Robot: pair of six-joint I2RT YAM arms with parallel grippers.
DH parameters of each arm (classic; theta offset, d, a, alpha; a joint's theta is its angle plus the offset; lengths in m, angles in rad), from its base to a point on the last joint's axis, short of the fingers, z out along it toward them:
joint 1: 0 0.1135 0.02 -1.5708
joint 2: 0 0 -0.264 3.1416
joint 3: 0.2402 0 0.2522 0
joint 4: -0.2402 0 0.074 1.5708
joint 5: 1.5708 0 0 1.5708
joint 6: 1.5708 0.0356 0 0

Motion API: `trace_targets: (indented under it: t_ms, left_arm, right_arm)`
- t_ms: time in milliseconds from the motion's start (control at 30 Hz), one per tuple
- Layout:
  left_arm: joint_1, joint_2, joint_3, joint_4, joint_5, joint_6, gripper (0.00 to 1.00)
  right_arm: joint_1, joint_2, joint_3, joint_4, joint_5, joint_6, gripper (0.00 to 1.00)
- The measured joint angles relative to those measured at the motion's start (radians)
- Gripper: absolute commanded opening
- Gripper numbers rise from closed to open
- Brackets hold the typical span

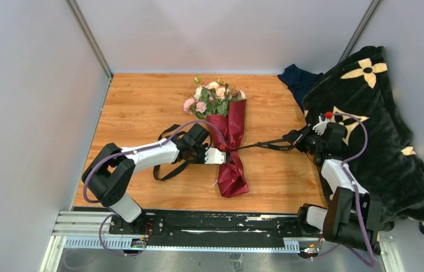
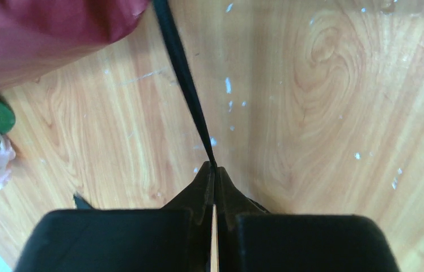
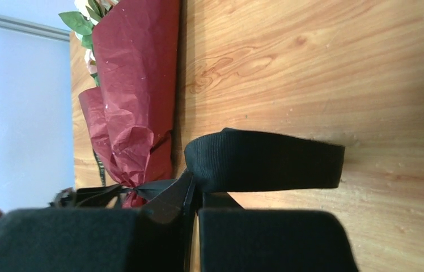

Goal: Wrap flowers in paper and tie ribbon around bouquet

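Top view: ribbon [image 1: 266,145] at bouquet [image 1: 232,127] waist partly hidden by left end effector [image 1: 225,154]. Wrist views alone show it and right end effector [image 3: 194,190] each clamped on ribbon.

We look down on a wooden table [image 1: 141,113] with warm orange grain; up close we find small pale flecks on it. Plain pale grey walls close it in: a left wall [image 1: 22,113], a back wall [image 1: 221,34] and a right wall [image 1: 419,34]. Slim metal posts [image 1: 88,37] rise at the far corners. An aluminium rail [image 1: 198,243] runs along the near edge. A black blanket [image 1: 380,141] with cream flower motifs drapes over the right side, with a navy cloth [image 1: 297,79] just behind it. The light is soft and even.
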Motion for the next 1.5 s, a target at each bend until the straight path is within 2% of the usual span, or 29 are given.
trace_targets:
  t_ms: [100,167,200,267,333,400,467,567,633,700,800,867,933,1033,1133,1233,1367,1500]
  left_arm:
    - [0.010,-0.010,0.136,-0.210,0.057,-0.085,0.00]
    - [0.023,-0.001,0.317,-0.401,0.116,-0.187,0.00]
    - [0.024,-0.001,0.370,-0.440,0.137,-0.216,0.00]
    - [0.023,-0.004,0.507,-0.521,0.212,-0.302,0.00]
    - [0.002,-0.016,0.563,-0.562,0.274,-0.354,0.00]
    - [-0.051,-0.023,0.576,-0.625,0.312,-0.382,0.00]
    - [-0.085,-0.017,0.584,-0.670,0.333,-0.389,0.00]
    - [-0.108,-0.008,0.637,-0.725,0.373,-0.395,0.00]
    - [-0.107,-0.008,0.695,-0.729,0.397,-0.403,0.00]
    - [-0.103,-0.010,0.720,-0.718,0.415,-0.414,0.00]
    - [-0.103,-0.011,0.717,-0.708,0.440,-0.441,0.00]
    - [-0.103,-0.005,0.716,-0.697,0.457,-0.468,0.02]
    - [-0.102,0.011,0.721,-0.679,0.478,-0.496,0.02]
    - [-0.102,0.055,0.734,-0.656,0.507,-0.526,0.02]
    - [-0.102,0.092,0.743,-0.639,0.527,-0.536,0.02]
    - [-0.102,0.105,0.743,-0.636,0.541,-0.542,0.03]
    - [-0.102,0.104,0.742,-0.631,0.559,-0.544,0.03]
    - [-0.102,0.104,0.740,-0.622,0.575,-0.545,0.03]
  right_arm:
    - [0.039,0.005,0.073,-0.098,0.026,-0.068,0.00]
    - [0.140,0.010,0.176,-0.192,0.105,-0.149,0.02]
    - [0.173,0.009,0.202,-0.212,0.122,-0.172,0.09]
    - [0.274,0.000,0.256,-0.275,0.172,-0.217,0.36]
    - [0.344,-0.016,0.265,-0.343,0.192,-0.236,0.61]
    - [0.365,-0.035,0.251,-0.455,0.209,-0.264,0.66]
    - [0.368,-0.061,0.247,-0.556,0.242,-0.269,0.75]
    - [0.394,-0.157,0.253,-0.674,0.297,-0.298,0.75]
    - [0.468,-0.253,0.283,-0.726,0.338,-0.348,0.73]
    - [0.559,-0.327,0.306,-0.709,0.344,-0.396,0.71]
    - [0.673,-0.444,0.230,-0.521,0.266,-0.440,0.74]
    - [0.752,-0.520,0.054,-0.224,0.191,-0.447,0.77]
    - [0.808,-0.510,-0.084,-0.015,0.157,-0.451,0.77]
    - [0.844,-0.435,-0.191,0.153,0.116,-0.472,0.70]
    - [0.849,-0.410,-0.195,0.221,0.104,-0.508,0.57]
    - [0.849,-0.400,-0.195,0.301,0.106,-0.543,0.55]
    - [0.849,-0.309,-0.195,0.420,0.093,-0.555,0.52]
    - [0.851,-0.219,-0.200,0.492,0.063,-0.555,0.45]
